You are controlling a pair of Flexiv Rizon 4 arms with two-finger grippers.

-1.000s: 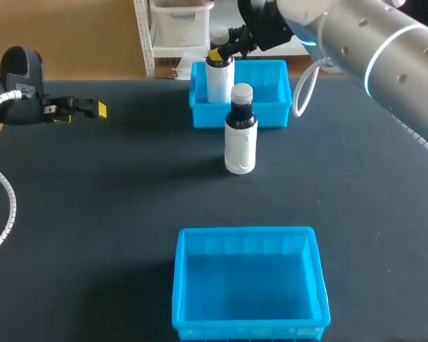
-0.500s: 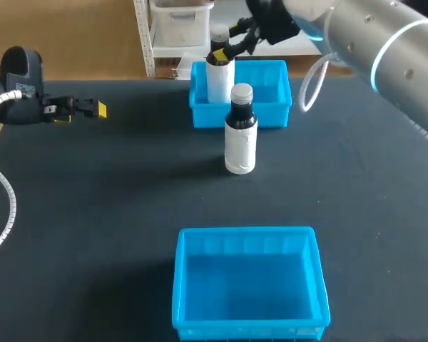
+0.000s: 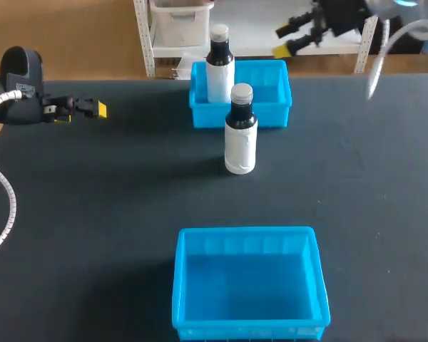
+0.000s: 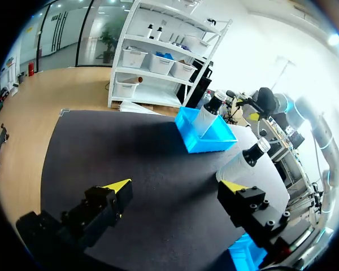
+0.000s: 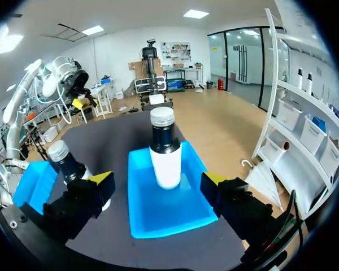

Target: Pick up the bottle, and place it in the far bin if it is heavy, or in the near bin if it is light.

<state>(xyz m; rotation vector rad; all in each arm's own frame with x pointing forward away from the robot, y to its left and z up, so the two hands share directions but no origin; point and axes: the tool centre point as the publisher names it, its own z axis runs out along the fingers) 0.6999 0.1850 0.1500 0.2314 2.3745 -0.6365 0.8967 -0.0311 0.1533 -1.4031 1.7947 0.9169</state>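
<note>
The head view lays out the whole black table [image 3: 114,214]: the far bin [image 3: 274,100] at the back, the near bin [image 3: 200,313] at the front, both blue. Between them stands the bottle on the table [image 3: 240,135], upright, white with a black neck and a pale cap. A second one like it, the bottle in the far bin [image 3: 219,71], stands upright in that bin's left corner.

From above, the bottle on the table overlaps the far bin's front wall, so we cannot tell there whether they touch. The right wrist view shows bare table between them.

The head view shows the left gripper [image 3: 93,109] side-on, its gap hidden. The left wrist view shows its fingers spread wide with nothing between them, and both bottles and the far bin well ahead.

Our left arm lies low along the table's left edge, its gripper pointing toward the middle. Our right arm comes in at the back right corner. The right gripper [image 3: 285,40] hangs to the right of the far bin, raised and clear of it, fingers spread and holding nothing. In its wrist view the bottle in the far bin stands ahead of the fingers, untouched.
</note>
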